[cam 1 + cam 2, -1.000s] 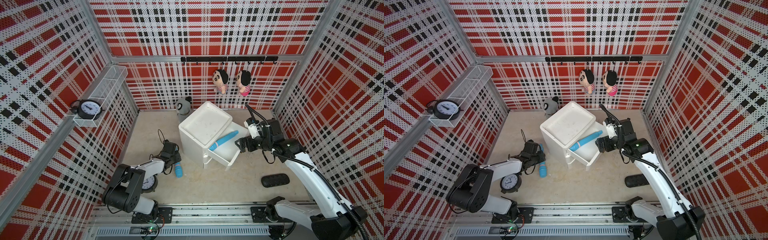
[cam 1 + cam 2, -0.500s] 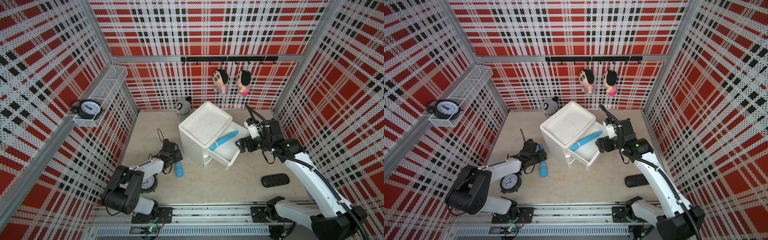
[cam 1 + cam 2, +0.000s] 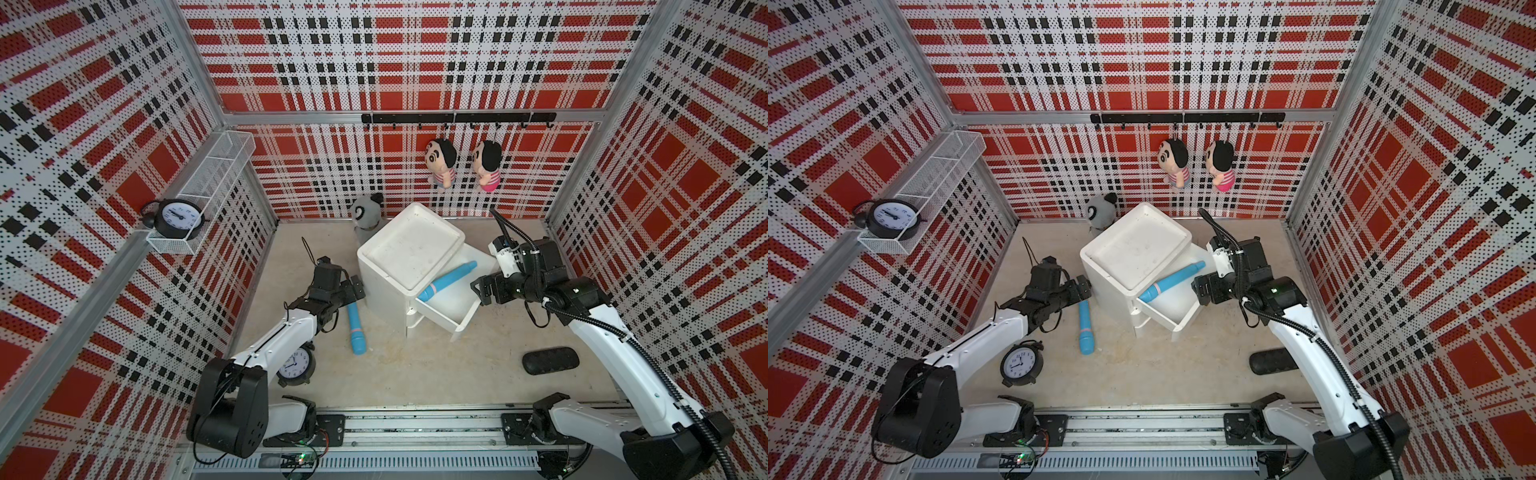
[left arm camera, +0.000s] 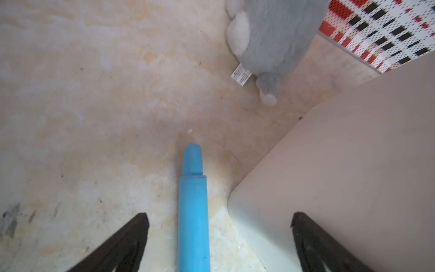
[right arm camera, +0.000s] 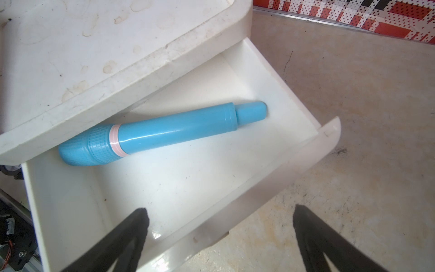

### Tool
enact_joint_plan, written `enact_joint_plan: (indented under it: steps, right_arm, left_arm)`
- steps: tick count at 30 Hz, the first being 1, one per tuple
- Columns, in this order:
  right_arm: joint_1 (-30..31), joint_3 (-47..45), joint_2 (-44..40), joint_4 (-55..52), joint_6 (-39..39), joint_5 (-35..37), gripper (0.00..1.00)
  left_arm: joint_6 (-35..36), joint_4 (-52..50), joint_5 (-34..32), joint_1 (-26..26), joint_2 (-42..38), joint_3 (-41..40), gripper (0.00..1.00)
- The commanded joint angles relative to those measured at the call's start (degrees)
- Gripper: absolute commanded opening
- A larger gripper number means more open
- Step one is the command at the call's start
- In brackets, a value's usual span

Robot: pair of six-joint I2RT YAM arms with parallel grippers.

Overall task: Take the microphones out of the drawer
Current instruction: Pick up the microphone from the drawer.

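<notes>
The white drawer [image 3: 466, 319] [image 5: 282, 176] stands pulled out of the white cabinet [image 3: 409, 249]. A blue microphone [image 3: 446, 282] [image 3: 1171, 281] [image 5: 164, 131] with a pink ring lies slanted inside it. My right gripper [image 3: 480, 291] [image 5: 219, 212] hovers open over the drawer's front panel, holding nothing. A second blue microphone [image 3: 356, 328] [image 4: 193, 212] lies on the floor beside the cabinet. My left gripper [image 3: 354, 290] [image 4: 219, 217] is open, raised over that microphone's thin end; its fingers [image 4: 131, 235] stand well clear of the shaft on both sides.
A grey plush [image 3: 368, 212] [image 4: 270, 35] sits behind the cabinet. An alarm clock [image 3: 295, 365] lies under my left arm, and a black case [image 3: 549, 360] lies near my right arm. Two dolls [image 3: 440, 162] hang on the back wall; a wire shelf [image 3: 208, 183] holds another clock.
My left gripper has opened wide and risen up off the floor microphone, which has stayed on the floor. The right arm has not moved.
</notes>
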Motion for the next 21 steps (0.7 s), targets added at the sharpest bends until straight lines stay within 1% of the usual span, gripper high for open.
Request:
enact_joint_plan:
  steps: [1, 7, 10, 12, 14, 17, 21]
  right_arm:
    - [0.54, 1.41, -0.55, -1.15, -0.17, 1.26, 1.00]
    - [0.54, 2.62, 0.71, -1.90, 1.31, 2.73, 1.00]
    - [0.56, 3.15, 1.57, -2.52, 1.94, 4.26, 1.00]
    - [0.60, 3.65, 1.68, -2.83, 2.24, 5.16, 1.00]
    - [0.62, 3.93, 1.33, -2.53, 2.71, 5.66, 1.00]
    - [0.59, 4.14, 0.86, -2.21, 3.11, 6.22, 1.00]
    - [0.54, 4.63, 1.28, -2.91, 2.87, 6.95, 1.00]
  left_arm:
    - [4.92, -3.53, 0.46, 1.75, -2.31, 3.99, 0.98]
    - [14.14, -10.01, -1.12, 0.94, -1.18, 12.16, 0.98]
    - [17.16, -14.36, -6.24, -0.55, -0.07, 17.23, 0.98]
    - [18.81, -15.26, -9.54, -3.52, -0.98, 19.11, 0.98]
    - [20.41, -15.23, -10.38, -4.75, -2.63, 20.34, 0.98]
    - [22.06, -15.51, -8.46, -5.29, -4.82, 22.82, 0.98]
    - [26.76, -17.39, 0.00, -6.52, -5.59, 26.81, 0.98]
